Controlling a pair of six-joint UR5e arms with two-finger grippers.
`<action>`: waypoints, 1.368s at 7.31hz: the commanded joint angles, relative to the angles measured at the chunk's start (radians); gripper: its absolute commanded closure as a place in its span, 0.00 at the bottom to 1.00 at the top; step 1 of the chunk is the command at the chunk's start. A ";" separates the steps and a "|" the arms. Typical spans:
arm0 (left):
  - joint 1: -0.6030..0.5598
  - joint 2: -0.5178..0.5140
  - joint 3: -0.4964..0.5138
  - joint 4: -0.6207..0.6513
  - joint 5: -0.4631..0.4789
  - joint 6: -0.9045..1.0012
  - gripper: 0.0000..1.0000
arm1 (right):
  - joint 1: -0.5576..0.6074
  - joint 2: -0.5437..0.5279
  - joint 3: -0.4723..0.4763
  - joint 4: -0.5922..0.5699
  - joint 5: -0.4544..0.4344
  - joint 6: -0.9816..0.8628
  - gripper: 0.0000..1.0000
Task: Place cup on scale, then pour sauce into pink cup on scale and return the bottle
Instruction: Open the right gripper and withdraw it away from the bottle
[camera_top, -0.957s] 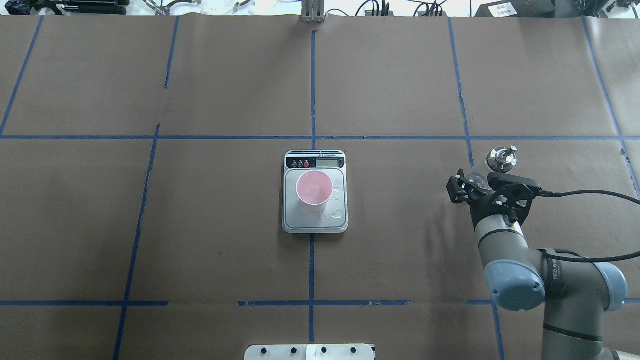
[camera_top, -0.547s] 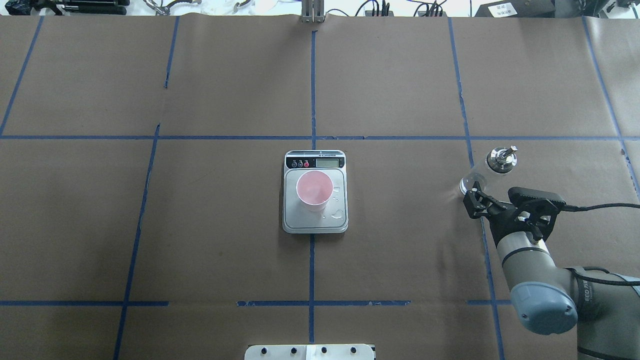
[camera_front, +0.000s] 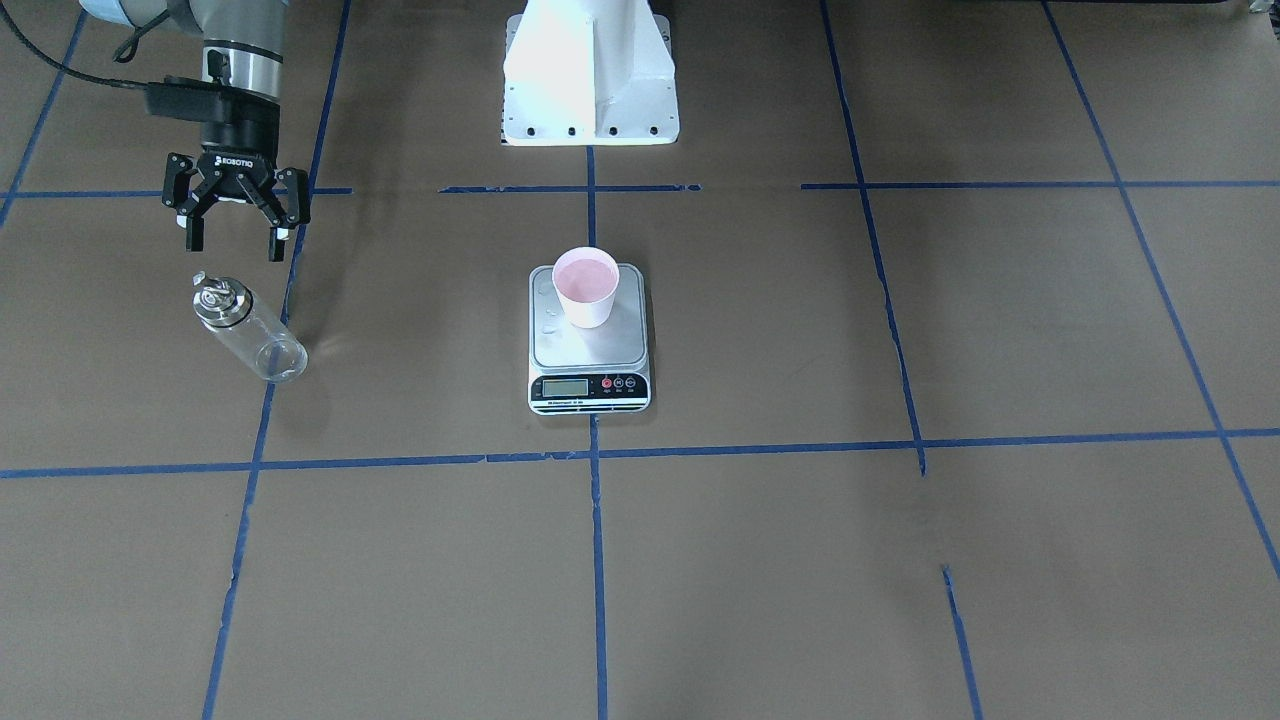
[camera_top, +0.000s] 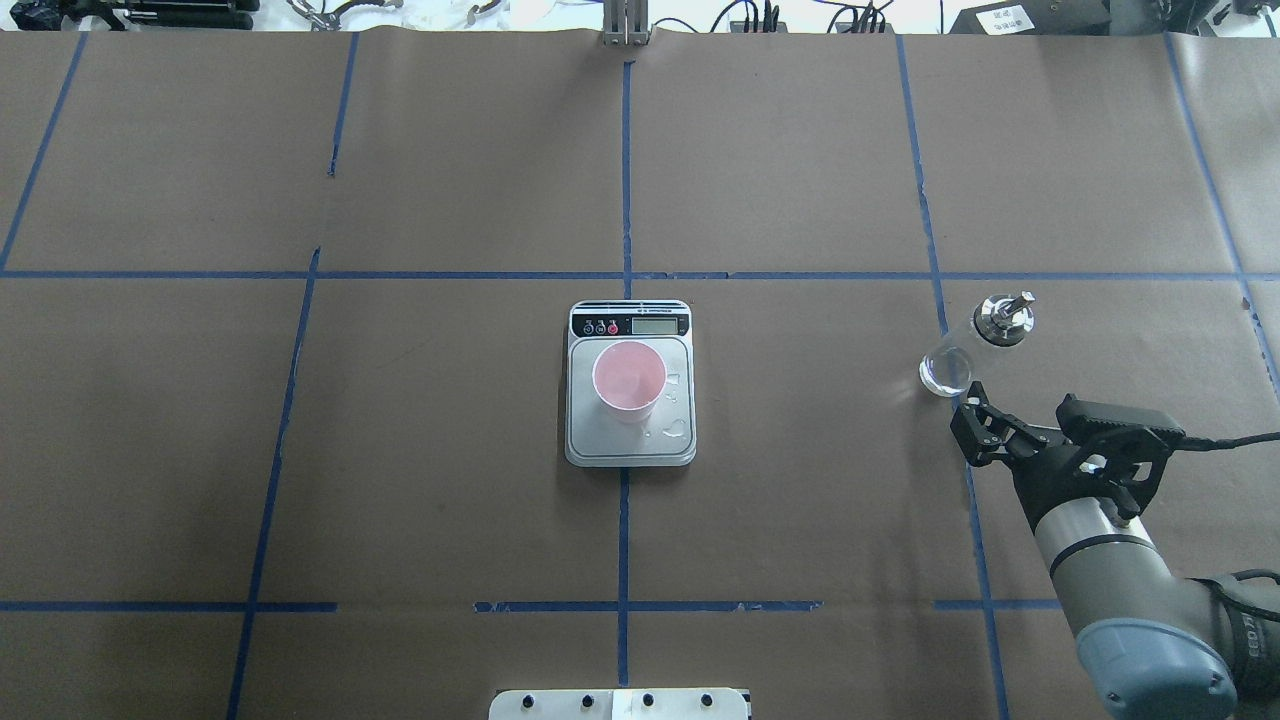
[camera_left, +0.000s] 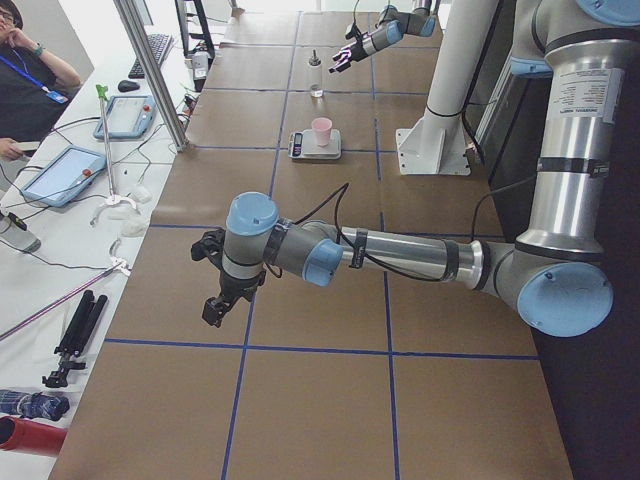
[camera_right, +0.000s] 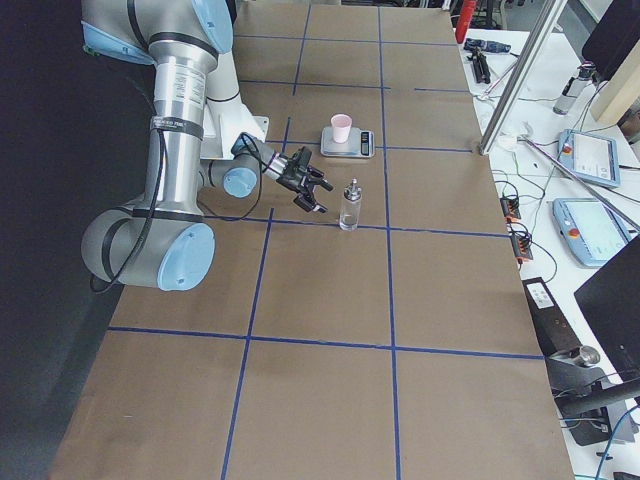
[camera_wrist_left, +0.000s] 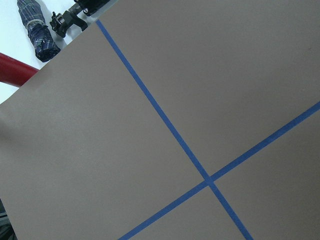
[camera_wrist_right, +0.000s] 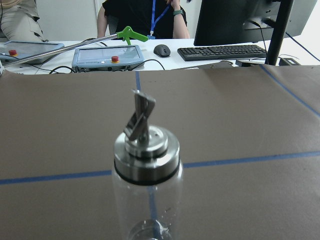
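The pink cup (camera_top: 628, 380) stands upright on the steel scale (camera_top: 630, 452) at the table's middle, also in the front view (camera_front: 587, 285). The clear glass bottle (camera_top: 975, 335) with its metal cap stands upright on the table to the right, free of any grip. My right gripper (camera_front: 232, 245) is open and empty, a short way behind the bottle (camera_front: 250, 330) on the robot's side. The right wrist view shows the bottle (camera_wrist_right: 146, 170) straight ahead, with no fingers around it. My left gripper (camera_left: 212, 310) hangs over bare table far to the left; it is open.
A few drops of liquid (camera_top: 675, 430) lie on the scale's platform beside the cup. The robot's white base (camera_front: 590, 70) stands at the near middle edge. Blue tape lines cross the brown table cover. Tablets and a keyboard (camera_wrist_right: 220, 51) lie past the far edge.
My right gripper, with fingers either side of the bottle a second ago, has drawn back toward the robot and to the right. The bottle stays standing in place.
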 joint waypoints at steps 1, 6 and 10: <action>0.000 0.004 0.000 0.000 0.000 0.000 0.00 | 0.003 -0.009 0.200 -0.243 0.023 -0.008 0.00; 0.002 0.003 0.000 0.000 0.000 -0.003 0.00 | 0.284 0.133 0.234 -0.293 0.260 -0.349 0.00; 0.003 -0.011 0.002 0.000 -0.008 -0.003 0.00 | 0.857 0.264 0.127 -0.289 0.885 -0.924 0.00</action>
